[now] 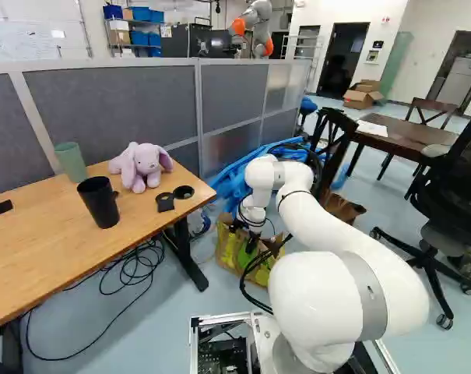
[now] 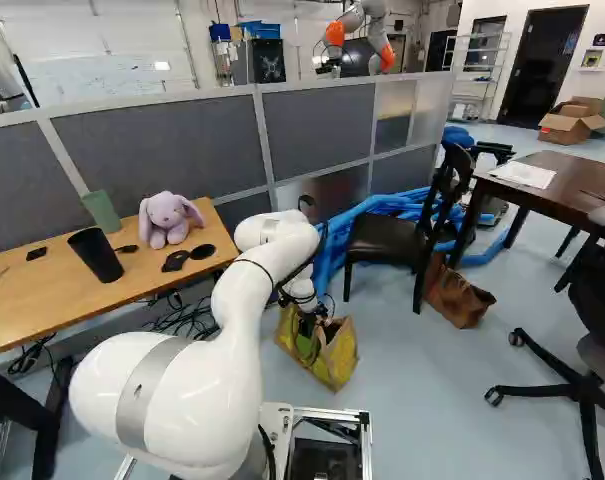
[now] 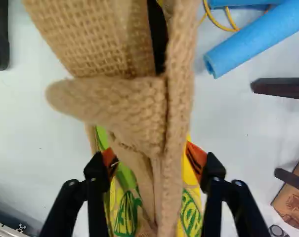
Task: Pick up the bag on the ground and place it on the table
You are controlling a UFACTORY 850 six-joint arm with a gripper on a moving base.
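Burlap bag closest, standing on the floor; gripper at its mouth, fingers spread, burlap between them.

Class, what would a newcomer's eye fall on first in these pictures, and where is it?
Probably the big white arm, right of the middle in the left base view, bending down to the yellow-and-green burlap bag on the floor. Next, perhaps, the lilac plush toy on the wooden table, and the bright blue tubes beyond the bag.
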